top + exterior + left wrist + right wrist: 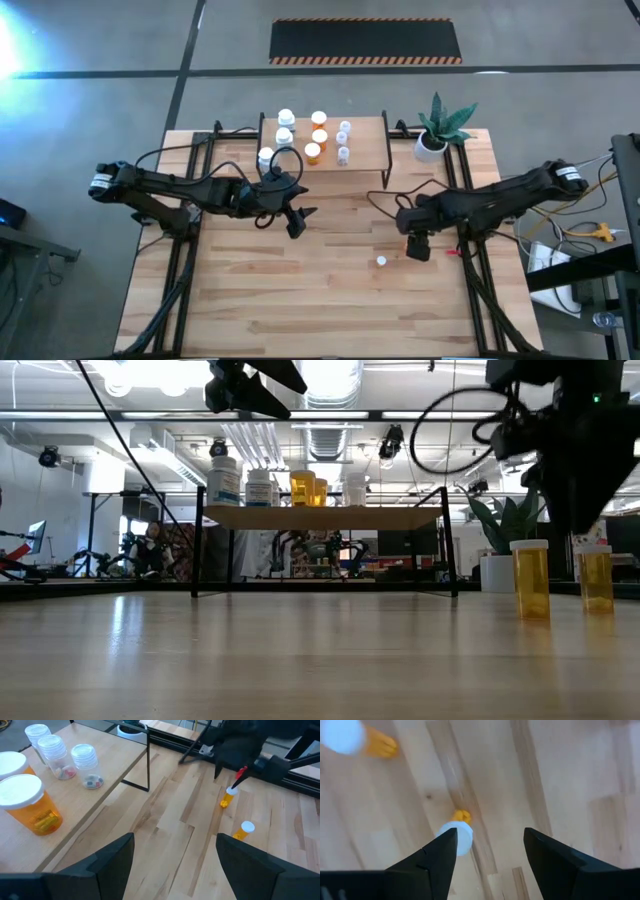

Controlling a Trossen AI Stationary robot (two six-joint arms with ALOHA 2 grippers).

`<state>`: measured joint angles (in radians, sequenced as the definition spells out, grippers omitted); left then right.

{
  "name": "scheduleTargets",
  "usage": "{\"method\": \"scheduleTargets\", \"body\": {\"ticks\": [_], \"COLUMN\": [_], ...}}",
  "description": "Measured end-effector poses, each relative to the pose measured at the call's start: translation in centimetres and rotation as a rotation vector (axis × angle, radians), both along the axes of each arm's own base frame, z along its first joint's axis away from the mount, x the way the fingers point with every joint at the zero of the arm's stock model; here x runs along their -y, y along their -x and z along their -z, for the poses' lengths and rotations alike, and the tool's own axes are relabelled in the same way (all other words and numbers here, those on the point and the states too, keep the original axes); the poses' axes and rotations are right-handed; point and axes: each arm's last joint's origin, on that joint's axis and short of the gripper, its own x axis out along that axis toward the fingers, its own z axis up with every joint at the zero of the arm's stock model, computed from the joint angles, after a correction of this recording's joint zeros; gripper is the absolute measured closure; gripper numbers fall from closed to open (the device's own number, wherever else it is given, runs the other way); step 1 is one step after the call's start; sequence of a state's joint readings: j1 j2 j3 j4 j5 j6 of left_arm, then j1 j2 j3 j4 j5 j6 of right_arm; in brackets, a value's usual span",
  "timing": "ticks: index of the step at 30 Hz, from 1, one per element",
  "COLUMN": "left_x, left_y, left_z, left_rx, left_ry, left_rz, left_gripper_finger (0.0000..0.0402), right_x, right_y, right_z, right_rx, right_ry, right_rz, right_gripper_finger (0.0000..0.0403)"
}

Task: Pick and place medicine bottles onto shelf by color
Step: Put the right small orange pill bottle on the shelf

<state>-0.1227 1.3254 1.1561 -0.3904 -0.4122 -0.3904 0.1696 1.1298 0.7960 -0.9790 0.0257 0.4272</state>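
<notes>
Right gripper [490,847] jaws part open, empty, above orange bottle [456,836], bottle nearer one jaw.

Saw a plank table [300,300] with a low shelf [372,150] standing at the far middle and a potted plant [431,146] just beside its right end. Found two loose orange bottles [381,261] upright on the bare boards towards the right, near each other. Counted three rows on the shelf: white bottles [285,126] left, shelved orange bottles [318,135] middle, small clear bottles [343,140] right.
</notes>
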Motion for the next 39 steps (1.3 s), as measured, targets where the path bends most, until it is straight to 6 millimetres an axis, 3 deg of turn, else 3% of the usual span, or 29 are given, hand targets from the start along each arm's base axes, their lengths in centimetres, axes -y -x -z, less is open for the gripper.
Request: {"method": "scheduleTargets", "body": {"ticks": [7, 12, 26, 30, 37, 39], "left_x": [0.0, 0.0, 0.0, 0.0, 0.0, 0.0], "left_y": [0.0, 0.0, 0.0, 0.0, 0.0, 0.0], "left_z": [0.0, 0.0, 0.0, 0.0, 0.0, 0.0], "left_rx": [0.0, 0.0, -0.001, -0.001, -0.001, -0.002], "left_ry": [0.0, -0.001, -0.001, -0.001, -0.001, -0.001], "left_rz": [0.0, 0.0, 0.0, 0.0, 0.0, 0.0], "left_gripper_finger": [0.0136, 0.0136, 0.0136, 0.0136, 0.0136, 0.0136], "right_x": [-0.2, -0.1, -0.5, -0.5, -0.5, -0.6], "right_y": [1.2, 1.7, 0.3, 0.0, -0.2, -0.4], "right_z": [-1.6, -0.6, 2.1, 2.6, 2.5, 1.7], "right_rx": [0.092, 0.054, 0.034, 0.011, 0.029, 0.046], "right_ry": [-0.062, -0.059, -0.083, -0.075, -0.087, -0.116], "right_rz": [-0.162, -0.222, -0.218, -0.215, -0.177, -0.152], "right_gripper_finger": [0.0184, 0.0184, 0.0186, 0.0214, 0.0307, 0.0309]}}
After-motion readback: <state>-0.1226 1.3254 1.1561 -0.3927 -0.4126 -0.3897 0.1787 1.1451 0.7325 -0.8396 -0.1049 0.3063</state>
